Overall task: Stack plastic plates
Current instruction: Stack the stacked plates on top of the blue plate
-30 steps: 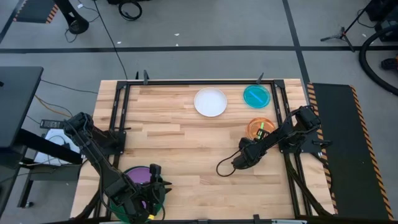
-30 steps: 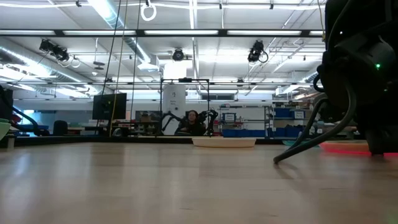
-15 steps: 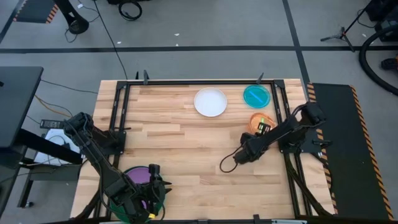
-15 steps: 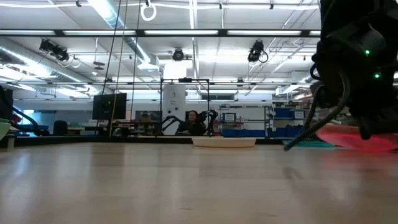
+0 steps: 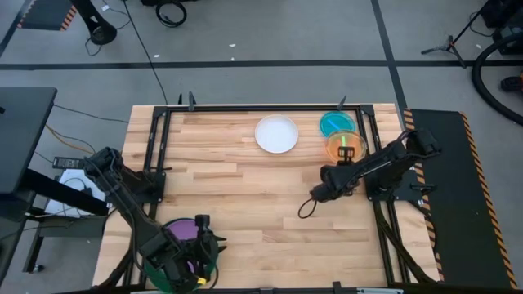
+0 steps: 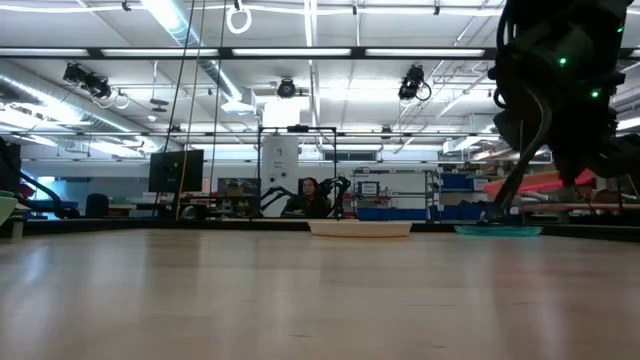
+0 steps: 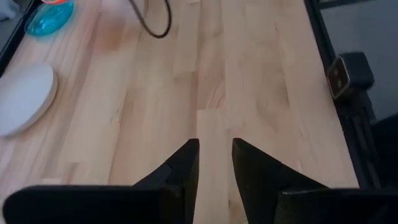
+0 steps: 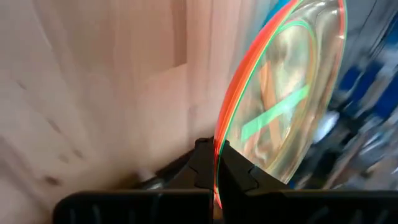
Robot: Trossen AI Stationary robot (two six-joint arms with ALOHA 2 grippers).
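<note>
- High view shows the right gripper (image 5: 344, 149) lifted at the table's (image 5: 245, 196) far right, pinching the orange plate (image 5: 344, 147) by its rim, just beside the teal plate (image 5: 336, 123)
- White plate (image 5: 276, 134) lies left of them
- Step in hand, by my reading: carrying orange onto teal; next it needs centring, lowering, letting go
- Left gripper (image 7: 214, 165) waits near left, slightly spread, over the purple plate (image 5: 183, 232)

Large industrial lab or workshop hall: exposed ceiling trusses with strip lights (image 6: 300, 52) at upper centre, blue storage shelving (image 6: 400, 195) at mid-right, taped grey concrete floor (image 5: 270, 49) along the top.
</note>
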